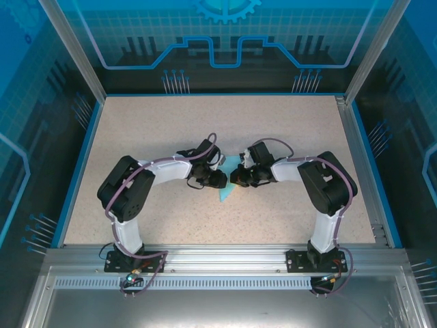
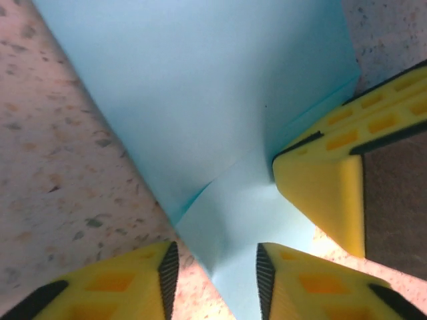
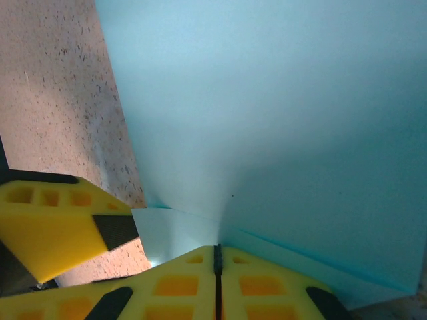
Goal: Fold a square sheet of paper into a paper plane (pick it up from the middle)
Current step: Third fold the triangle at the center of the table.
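The light-blue square sheet of paper [image 1: 225, 194] lies creased at mid-table between my two grippers, with a folded flap [image 2: 233, 220] raised. My left gripper [image 2: 217, 277] is open; the flap runs between its pads without being clamped. My right gripper [image 3: 217, 257] is shut on the sheet of paper [image 3: 280, 120], pinching a crease at its near edge. One right finger [image 2: 327, 180] shows in the left wrist view, and one left finger [image 3: 60, 227] shows in the right wrist view. From above, the left gripper [image 1: 217, 179] and right gripper [image 1: 239, 179] almost touch. A paper plane is out of view.
The speckled beige table [image 1: 171, 123] has a blue rim and transparent walls around it. Both arm bases [image 1: 136, 260] are bolted to the metal rail at the near edge.
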Controlling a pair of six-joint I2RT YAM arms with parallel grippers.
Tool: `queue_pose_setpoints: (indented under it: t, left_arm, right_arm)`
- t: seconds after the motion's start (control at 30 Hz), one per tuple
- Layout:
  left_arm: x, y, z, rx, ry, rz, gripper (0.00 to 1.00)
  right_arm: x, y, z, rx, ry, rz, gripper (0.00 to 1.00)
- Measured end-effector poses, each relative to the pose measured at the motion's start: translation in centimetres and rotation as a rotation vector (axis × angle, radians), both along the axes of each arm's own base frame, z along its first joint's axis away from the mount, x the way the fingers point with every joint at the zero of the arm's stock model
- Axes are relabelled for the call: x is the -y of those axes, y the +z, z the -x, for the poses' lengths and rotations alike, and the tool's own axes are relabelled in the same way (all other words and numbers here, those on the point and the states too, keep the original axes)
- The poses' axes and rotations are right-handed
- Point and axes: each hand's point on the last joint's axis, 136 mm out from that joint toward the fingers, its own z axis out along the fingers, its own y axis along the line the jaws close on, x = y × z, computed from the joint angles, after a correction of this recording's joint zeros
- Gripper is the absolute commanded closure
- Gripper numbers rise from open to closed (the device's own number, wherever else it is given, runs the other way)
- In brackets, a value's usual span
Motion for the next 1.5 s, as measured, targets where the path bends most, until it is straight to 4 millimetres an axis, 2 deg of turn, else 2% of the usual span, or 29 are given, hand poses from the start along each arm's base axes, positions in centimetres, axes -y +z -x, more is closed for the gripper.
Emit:
queue_pose_setpoints:
  t: [0.1,0.23,0.33,0.47,0.7,1.0,1.23,1.4,1.5]
  left_arm:
    - [-0.4,1.3,0.2,0.012,0.035,0.011,0.55]
    - [-0.4,3.1,1.2,0.008,0.081,0.078,0.65]
    - [0.5,3.6,2.1,-0.036,0.091,0.159,0.71]
    - [2.4,3.6,3.3,-0.103,0.088,0.264,0.74]
    - [4.3,1.7,3.4,-0.191,0.099,0.344,0.77]
    - [3.3,-1.1,4.0,-0.229,0.134,0.286,0.8]
    - [3.2,-1.3,3.9,-0.211,0.125,0.284,0.82]
    - [3.2,-1.3,3.9,-0.21,0.125,0.285,0.82]
    - [3.2,-1.4,3.9,-0.21,0.125,0.285,0.82]
  right_arm:
    - [0.0,0.0,0.0,-0.006,-0.008,0.0,0.91]
    - [0.0,0.0,-0.1,-0.011,-0.017,-0.003,0.91]
    - [0.0,0.0,-0.1,-0.013,-0.02,-0.003,0.91]
    - [0.0,0.0,-0.1,-0.012,-0.021,-0.002,0.91]
    - [0.0,0.0,-0.1,-0.012,-0.021,-0.001,0.91]
    - [0.0,0.0,-0.1,-0.012,-0.019,-0.002,0.88]
    - [-0.1,0.9,-0.2,0.004,-0.005,-0.004,0.85]
    - [-0.7,2.9,-0.1,0.052,0.018,-0.029,0.9]
    - [-1.5,3.2,0.4,0.058,0.039,-0.041,0.92]
